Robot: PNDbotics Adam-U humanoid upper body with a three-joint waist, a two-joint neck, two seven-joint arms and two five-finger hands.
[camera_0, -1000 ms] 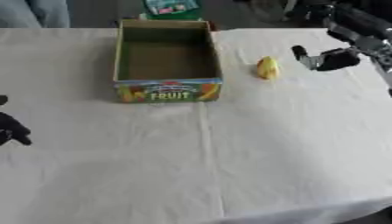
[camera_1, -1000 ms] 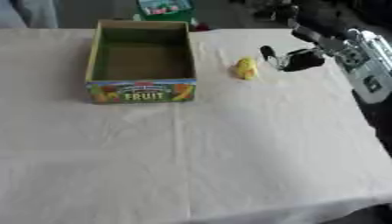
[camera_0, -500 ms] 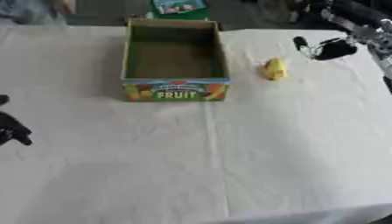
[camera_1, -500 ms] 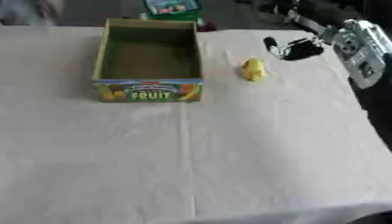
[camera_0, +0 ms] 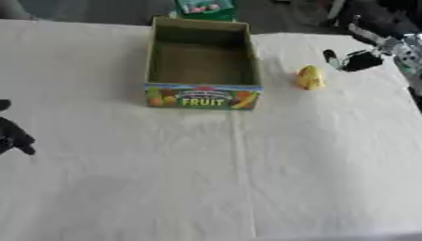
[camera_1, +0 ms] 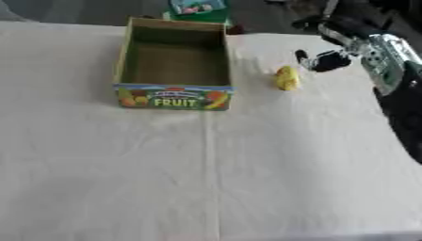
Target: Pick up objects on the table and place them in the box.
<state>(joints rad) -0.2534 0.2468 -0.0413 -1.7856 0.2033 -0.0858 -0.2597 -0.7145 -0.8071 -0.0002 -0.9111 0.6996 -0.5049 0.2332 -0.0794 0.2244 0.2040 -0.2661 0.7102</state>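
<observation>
1. The right hand (camera_1: 328,60) sits lower and closer in than a second ago; the gap to the yellow object (camera_1: 286,78) is narrower
2. The yellow object is small, rounded, upright on the white tablecloth (camera_0: 247,179), just right of the box (camera_0: 203,96), which is open-topped with "FRUIT" printed on its front
3. The right hand hovers near the object, up and right of it, apart; whether its fingers are spread or curled cannot be told
4. The left hand (camera_0: 12,136) hovers at the left edge, holding nothing; finger state unclear

text: "FRUIT" | on: front panel of the box (camera_0: 203,96) | other print above it: unreadable
</observation>
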